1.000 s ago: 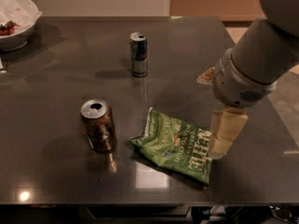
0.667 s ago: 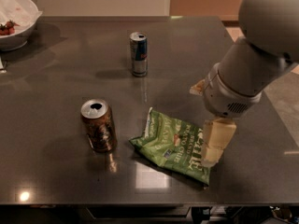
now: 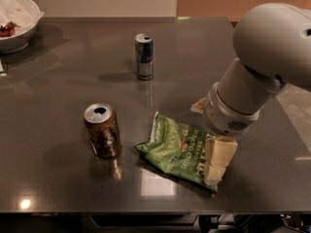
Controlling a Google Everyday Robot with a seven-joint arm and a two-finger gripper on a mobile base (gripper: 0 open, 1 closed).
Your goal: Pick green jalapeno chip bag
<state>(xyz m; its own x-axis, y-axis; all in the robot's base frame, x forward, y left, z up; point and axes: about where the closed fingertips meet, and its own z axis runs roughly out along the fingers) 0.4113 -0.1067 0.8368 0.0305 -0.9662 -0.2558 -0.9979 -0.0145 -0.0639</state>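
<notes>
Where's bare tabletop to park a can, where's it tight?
Free: the left stretch between the white bowl and the brown can; also the back strip right of the blue can. Crowded: front right, where the gripper sits over the green jalapeno chip bag.

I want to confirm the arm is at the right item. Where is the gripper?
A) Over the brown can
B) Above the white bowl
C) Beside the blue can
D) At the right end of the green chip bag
D: the gripper is at the right end of the green jalapeno chip bag, well away from the brown can, the blue can and the white bowl.
</notes>
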